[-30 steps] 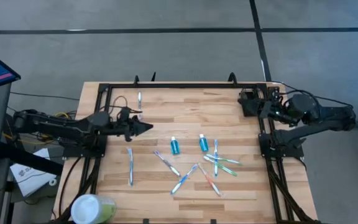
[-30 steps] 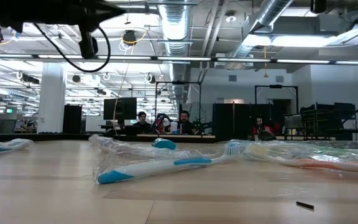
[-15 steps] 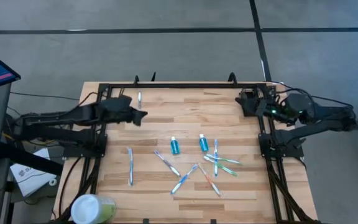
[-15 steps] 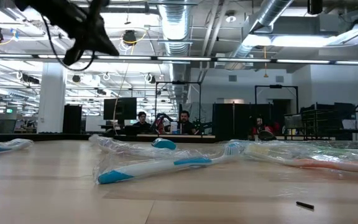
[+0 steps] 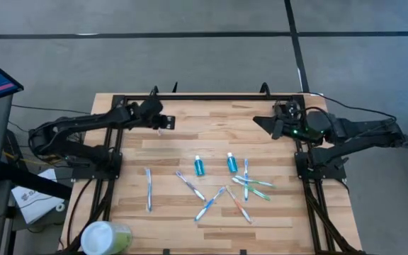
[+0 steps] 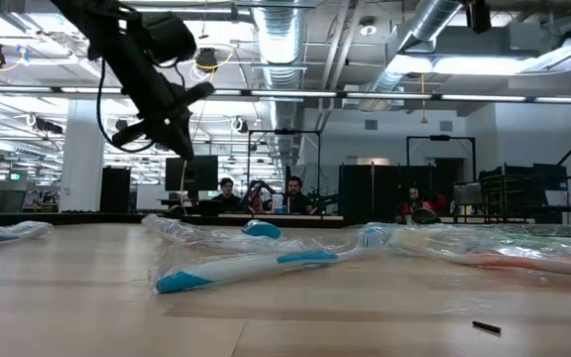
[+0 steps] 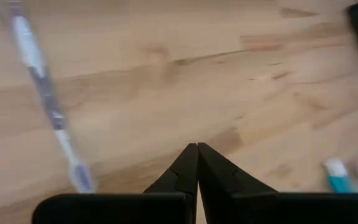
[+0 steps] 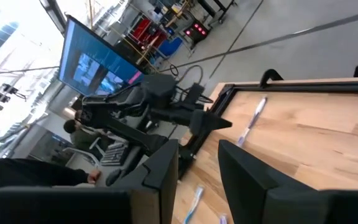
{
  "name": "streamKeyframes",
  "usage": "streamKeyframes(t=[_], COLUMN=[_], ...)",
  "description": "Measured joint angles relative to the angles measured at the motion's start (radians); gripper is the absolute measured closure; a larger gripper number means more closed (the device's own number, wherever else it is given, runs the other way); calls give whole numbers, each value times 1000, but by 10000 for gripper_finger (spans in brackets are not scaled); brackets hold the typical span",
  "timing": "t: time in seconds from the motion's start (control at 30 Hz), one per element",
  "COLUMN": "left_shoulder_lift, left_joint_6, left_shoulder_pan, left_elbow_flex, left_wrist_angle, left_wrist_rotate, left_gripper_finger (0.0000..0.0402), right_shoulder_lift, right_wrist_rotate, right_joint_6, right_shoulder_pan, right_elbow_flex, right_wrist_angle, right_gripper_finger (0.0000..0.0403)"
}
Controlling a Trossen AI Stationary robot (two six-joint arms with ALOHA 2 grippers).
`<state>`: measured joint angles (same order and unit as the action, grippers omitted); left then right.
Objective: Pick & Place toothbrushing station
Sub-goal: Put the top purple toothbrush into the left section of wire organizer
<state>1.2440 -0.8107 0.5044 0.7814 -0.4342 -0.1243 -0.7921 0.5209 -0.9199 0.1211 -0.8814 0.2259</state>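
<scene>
From above, the left claw (image 5: 167, 122) hangs over the wooden table (image 5: 211, 138) at about 10 o'clock, its fingers pressed together and empty, while the right claw (image 5: 262, 121) reaches in from 2 o'clock, pointing towards the table's middle; just behind it, at the far 1 o'clock corner, is a small black boxy thing that is part of the right arm's own wrist; two small blue bottles (image 5: 199, 166) stand near the centre, a heap of wrapped toothbrushes (image 5: 245, 187) lies towards 5 o'clock, a single toothbrush (image 5: 148, 189) lies at 8 o'clock, and a pale-green cup with white lid (image 5: 105, 237) sits at the 7 o'clock corner; in the low view the left claw is up in the air at 10 o'clock, well above the table, with a wrapped blue-and-white toothbrush (image 6: 266, 266) lying in front and people (image 6: 290, 193) seated in the room beyond; the left wrist view shows that claw's two fingers (image 7: 185, 171) closed tip to tip on nothing, above bare wood, with a white and purple toothbrush (image 7: 48, 102) near at 10 o'clock; the right wrist view shows the right claw's fingers (image 8: 244, 168) standing apart with nothing between them, looking across the table at the left arm (image 8: 148, 112) and the same toothbrush
</scene>
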Motion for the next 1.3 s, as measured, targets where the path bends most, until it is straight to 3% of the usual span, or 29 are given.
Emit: streamKeyframes(t=[0.3, 0.7, 0.87, 1.07, 1.2, 1.3], left_shoulder_lift=[154, 300, 328, 337, 337, 337], left_joint_6=[119, 142, 151, 162, 154, 85], left_shoulder_pan=[97, 238, 247, 263, 276, 277], left_elbow_flex=[232, 248, 248, 248, 248, 248], left_wrist_angle=[-256, -291, -281, -284, -274, -187], left_wrist_rotate=[-70, 52, 82, 11, -3, 51], left_gripper_finger=[401, 394, 346, 272, 260, 265], right_shoulder_lift=[1, -31, -32, -32, -32, -32], right_wrist_rotate=[0, -2, -2, -2, -2, -2], right_joint_6=[15, 31, 40, 41, 40, 40], right_shoulder_pan=[8, 8, 8, 8, 8, 8], right_elbow_flex=[0, 1, 1, 1, 1, 1], right_wrist_angle=[-17, -24, -21, -20, -16, -15], right_gripper_finger=[295, 294, 294, 294, 294, 294])
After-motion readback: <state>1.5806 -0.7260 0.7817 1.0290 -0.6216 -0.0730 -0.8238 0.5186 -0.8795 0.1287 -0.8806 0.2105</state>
